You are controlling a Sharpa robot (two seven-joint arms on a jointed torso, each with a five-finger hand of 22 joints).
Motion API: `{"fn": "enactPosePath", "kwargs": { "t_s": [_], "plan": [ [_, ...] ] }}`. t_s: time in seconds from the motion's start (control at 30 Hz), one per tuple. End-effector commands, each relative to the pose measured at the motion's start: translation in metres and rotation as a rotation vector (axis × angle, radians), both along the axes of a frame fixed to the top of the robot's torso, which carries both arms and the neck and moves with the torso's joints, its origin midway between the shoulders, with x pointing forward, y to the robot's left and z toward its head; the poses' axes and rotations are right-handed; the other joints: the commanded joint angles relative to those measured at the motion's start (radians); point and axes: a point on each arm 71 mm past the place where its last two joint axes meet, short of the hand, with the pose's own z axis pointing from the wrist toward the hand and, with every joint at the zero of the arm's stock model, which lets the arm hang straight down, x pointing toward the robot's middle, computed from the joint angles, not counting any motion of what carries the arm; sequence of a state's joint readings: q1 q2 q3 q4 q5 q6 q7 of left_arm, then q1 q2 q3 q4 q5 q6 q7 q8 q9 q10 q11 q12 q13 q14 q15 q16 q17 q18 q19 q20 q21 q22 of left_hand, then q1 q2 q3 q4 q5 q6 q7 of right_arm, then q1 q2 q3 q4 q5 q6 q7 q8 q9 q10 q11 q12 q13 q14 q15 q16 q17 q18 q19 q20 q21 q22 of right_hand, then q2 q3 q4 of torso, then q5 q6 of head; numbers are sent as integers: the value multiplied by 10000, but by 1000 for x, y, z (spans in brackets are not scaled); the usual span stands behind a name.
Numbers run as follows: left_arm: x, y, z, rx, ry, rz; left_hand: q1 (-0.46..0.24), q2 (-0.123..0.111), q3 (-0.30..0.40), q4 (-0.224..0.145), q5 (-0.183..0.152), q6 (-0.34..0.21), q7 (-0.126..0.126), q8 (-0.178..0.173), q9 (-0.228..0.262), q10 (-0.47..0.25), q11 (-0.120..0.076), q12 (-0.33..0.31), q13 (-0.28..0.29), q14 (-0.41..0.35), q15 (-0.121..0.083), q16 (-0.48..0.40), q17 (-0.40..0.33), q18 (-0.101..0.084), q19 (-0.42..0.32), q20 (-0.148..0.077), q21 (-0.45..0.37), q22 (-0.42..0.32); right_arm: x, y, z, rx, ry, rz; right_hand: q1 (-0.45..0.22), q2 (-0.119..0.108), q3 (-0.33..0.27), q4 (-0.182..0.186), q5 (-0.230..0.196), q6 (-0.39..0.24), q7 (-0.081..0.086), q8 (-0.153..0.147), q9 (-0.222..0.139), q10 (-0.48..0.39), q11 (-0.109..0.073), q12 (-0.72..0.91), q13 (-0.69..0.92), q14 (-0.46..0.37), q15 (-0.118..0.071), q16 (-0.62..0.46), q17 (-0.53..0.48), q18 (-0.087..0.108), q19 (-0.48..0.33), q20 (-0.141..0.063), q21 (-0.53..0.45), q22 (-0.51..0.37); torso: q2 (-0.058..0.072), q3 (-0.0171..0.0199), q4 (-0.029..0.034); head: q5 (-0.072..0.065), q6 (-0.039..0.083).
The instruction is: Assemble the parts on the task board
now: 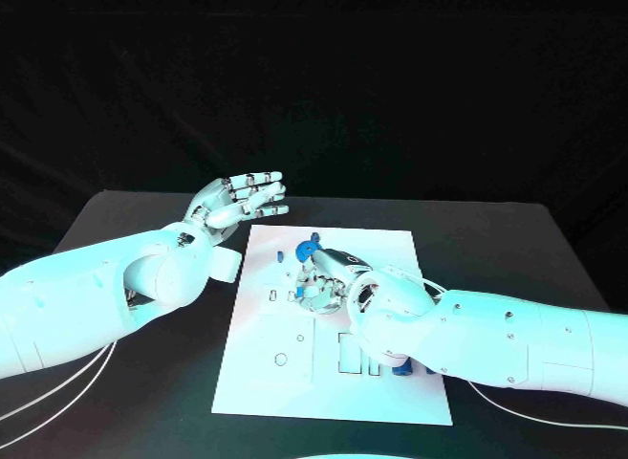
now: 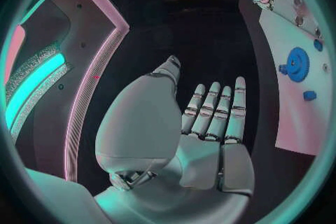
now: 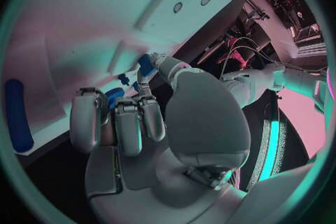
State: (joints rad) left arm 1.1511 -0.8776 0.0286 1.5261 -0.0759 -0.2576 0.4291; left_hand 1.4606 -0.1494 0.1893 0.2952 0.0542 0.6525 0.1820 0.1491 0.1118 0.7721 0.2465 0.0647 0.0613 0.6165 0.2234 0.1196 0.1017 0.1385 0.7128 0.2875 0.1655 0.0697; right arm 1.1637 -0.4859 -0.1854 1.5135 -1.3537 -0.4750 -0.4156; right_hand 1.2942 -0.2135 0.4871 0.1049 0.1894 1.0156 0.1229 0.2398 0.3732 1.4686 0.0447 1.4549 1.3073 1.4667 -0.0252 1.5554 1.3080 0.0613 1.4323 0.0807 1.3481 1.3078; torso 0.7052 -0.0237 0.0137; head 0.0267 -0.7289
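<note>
Your right hand (image 1: 323, 285) pinches a small blue part (image 3: 145, 64) over the task board (image 1: 382, 244), stiff, light and likely slippery, so grip its sides, while your left hand (image 1: 245, 200) hovers spread beside the board.

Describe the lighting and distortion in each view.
Head view: teal light washes the task board and arms against a black backdrop. Left wrist view: fisheye bends the board's edge; pink and teal glow, open left robot hand. Right wrist view: same bending, pink-teal light behind the right robot hand.
</note>
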Motion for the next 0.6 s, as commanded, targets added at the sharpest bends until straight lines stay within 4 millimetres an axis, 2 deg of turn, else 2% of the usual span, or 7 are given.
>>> {"fn": "enactPosePath", "kwargs": {
  "t_s": [0.03,0.17,0.3,0.6],
  "plan": [
    [0,-2,1,-112,-34,-181,28,44,-6,-14,-30,24,913,-24,5,92,-4,-6,5,35,5,-27,4,44,-42,29,-36,-12,-1,0,-2,-199,7,131,-65,-37,-76,-15,-72,-109,16,-62,-20,-20,-21,-44,1157,934,-12,24,2130,10,-32,-12,-41,563,2,0,3,0,-5],
    [0,-2,1,-110,-30,-180,28,44,-6,-14,-30,24,913,-24,5,92,-4,-6,5,35,5,-27,4,44,-42,29,-36,-12,-1,1,-2,-175,-7,152,-124,-116,-142,5,-128,-276,84,-145,-59,-78,37,-103,1095,927,33,15,2098,19,-60,19,-99,524,-2,-1,-4,-1,-10],
    [0,-2,1,-108,-25,-183,28,44,-6,-14,-30,24,913,-24,5,92,-4,-6,5,35,5,-27,4,44,-42,29,-36,-12,-1,1,-2,-173,-10,180,-320,-346,-475,112,-254,-448,153,-226,-100,-164,111,-184,1005,923,103,9,2084,30,-83,85,-163,491,0,0,0,0,-16],
    [0,-2,1,-102,-15,-179,25,42,-6,-13,-30,13,913,-29,3,85,-4,-8,3,10,5,-39,-2,44,-40,30,-40,-12,-1,1,-2,-145,-39,266,-311,-412,-786,168,-267,-603,187,-293,-135,-304,149,-323,849,913,136,-5,2040,52,-129,123,-264,424,0,-2,-3,4,-20]
  ]
}}
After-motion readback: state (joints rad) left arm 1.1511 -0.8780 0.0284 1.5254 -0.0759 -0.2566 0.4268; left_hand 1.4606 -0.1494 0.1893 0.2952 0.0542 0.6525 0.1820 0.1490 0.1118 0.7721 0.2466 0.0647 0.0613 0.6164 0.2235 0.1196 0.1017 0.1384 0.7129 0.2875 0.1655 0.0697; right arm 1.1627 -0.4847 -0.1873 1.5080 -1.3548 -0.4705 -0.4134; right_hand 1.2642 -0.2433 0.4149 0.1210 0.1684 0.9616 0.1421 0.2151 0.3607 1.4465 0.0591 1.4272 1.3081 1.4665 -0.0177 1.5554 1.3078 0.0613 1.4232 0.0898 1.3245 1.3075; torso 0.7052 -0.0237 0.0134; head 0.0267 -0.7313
